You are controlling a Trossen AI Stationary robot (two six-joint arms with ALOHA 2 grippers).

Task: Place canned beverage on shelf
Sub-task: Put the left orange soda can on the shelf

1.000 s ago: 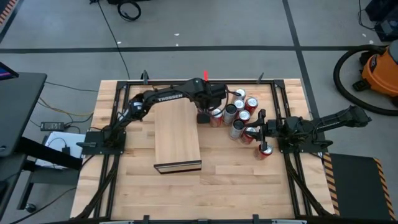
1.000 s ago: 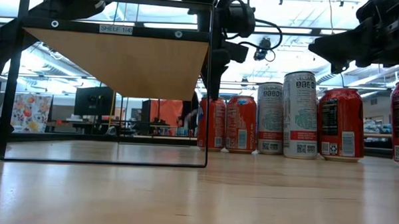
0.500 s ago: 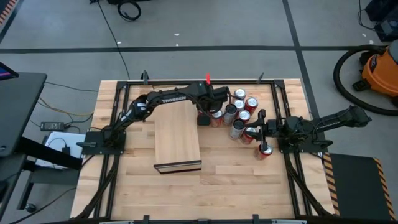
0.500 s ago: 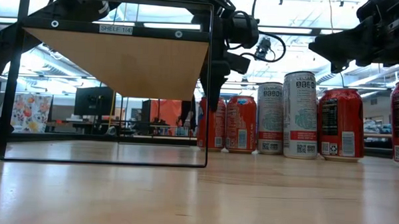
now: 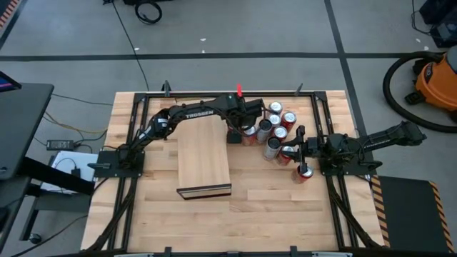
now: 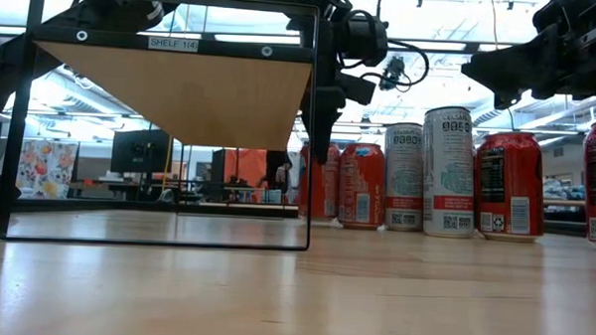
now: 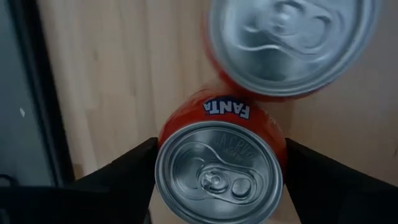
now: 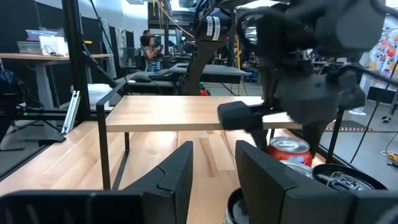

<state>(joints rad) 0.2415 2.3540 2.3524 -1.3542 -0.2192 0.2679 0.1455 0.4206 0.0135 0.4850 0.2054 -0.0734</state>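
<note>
1. High view: my left gripper (image 5: 238, 133) sits over the cans beside the shelf (image 5: 203, 158); my right gripper (image 5: 295, 152) waits by other cans.
2. Low view: my left fingers (image 6: 320, 124) straddle a red can (image 6: 319, 184).
3. Left wrist view: my fingers (image 7: 122, 171) flank the Fanta can (image 7: 220, 163), touching its sides.
4. Right wrist view: my right fingers (image 8: 176, 171) are slightly parted, empty.

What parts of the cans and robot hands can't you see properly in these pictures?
- Left gripper around the Fanta can, left wrist view: the can's body is hidden under its own top, so real contact is unclear.
- Second can, left wrist view: blurred and cut off by the edge.
- Right gripper, right wrist view: its fingers hide most of the can below.
- Shelf, low view: only its underside shows.
</note>
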